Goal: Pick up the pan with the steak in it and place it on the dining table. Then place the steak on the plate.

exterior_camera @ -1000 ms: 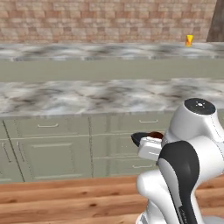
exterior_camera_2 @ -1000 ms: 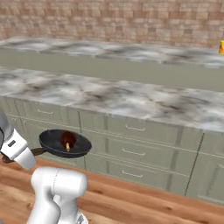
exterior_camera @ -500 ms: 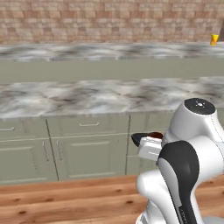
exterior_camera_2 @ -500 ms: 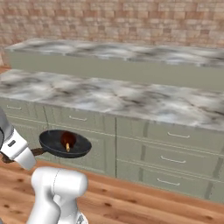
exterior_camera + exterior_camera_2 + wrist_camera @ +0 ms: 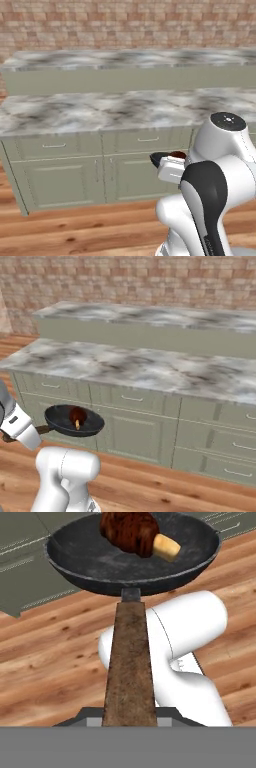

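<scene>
Whole bg has slid right in both base views vs a sec ago, and more end of the cabinet run shows now, so that's the base driving sideways, not things moving. Yellow cup that sat at far right on the back slab has gone out of frame. Arm pose looks unchanged rel. to the cams.

Hand (image 5: pixel 129 714) is clamped narrow on the brown wooden handle (image 5: pixel 130 662) of the pan (image 5: pixel 74 421); its tips sit low under the handle, hard to make out. Pan is carried in mid-air above the wood floor (image 5: pixel 55 647), roughly level, in front of the robot and short of the island w/ drawers (image 5: pixel 135 406). Steak (image 5: pixel 131 532) lies inside the pan, near centre, pale patch to one side. In left base view just a bit of pan rim and steak peeks out beside the wrist (image 5: pixel 170 156).

Dining table (image 5: pixel 150 318), the long marbled slab on a plain olive base, stands behind the island, well apart from the pan. No plate to be seen yet.

Judgement: transit phase; pan not yet set down, steak transfer not begun. Risk: a tilt in transit could tip the steak out.
</scene>
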{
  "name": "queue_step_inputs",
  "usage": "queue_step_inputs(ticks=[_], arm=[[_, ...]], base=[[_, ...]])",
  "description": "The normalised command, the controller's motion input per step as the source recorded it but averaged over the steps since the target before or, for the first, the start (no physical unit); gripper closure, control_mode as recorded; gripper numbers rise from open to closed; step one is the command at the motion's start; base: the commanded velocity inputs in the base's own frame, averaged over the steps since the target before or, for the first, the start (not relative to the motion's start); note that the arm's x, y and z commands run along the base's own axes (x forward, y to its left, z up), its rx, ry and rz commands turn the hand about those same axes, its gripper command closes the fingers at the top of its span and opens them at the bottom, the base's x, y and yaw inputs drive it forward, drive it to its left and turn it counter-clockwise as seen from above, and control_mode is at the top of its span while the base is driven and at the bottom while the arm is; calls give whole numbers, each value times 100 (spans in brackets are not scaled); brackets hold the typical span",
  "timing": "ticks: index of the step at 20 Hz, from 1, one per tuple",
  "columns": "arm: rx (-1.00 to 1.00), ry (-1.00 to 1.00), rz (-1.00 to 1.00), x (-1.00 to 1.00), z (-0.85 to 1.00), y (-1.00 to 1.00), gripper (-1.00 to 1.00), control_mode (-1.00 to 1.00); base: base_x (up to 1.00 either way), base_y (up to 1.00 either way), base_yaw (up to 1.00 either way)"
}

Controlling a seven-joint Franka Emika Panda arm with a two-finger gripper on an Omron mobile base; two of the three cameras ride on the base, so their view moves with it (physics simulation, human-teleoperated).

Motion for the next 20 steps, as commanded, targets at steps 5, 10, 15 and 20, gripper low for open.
queue_step_inputs(ticks=[5,10,15,20], arm=[[0,0,0,0,0,0,100,100],[0,0,0,0,0,0,100,100],[0,0,0,0,0,0,100,100],[0,0,0,0,0,0,100,100]], base=[[-8,100,-4],[-8,100,-4],[-9,100,-3],[-9,100,-3]])
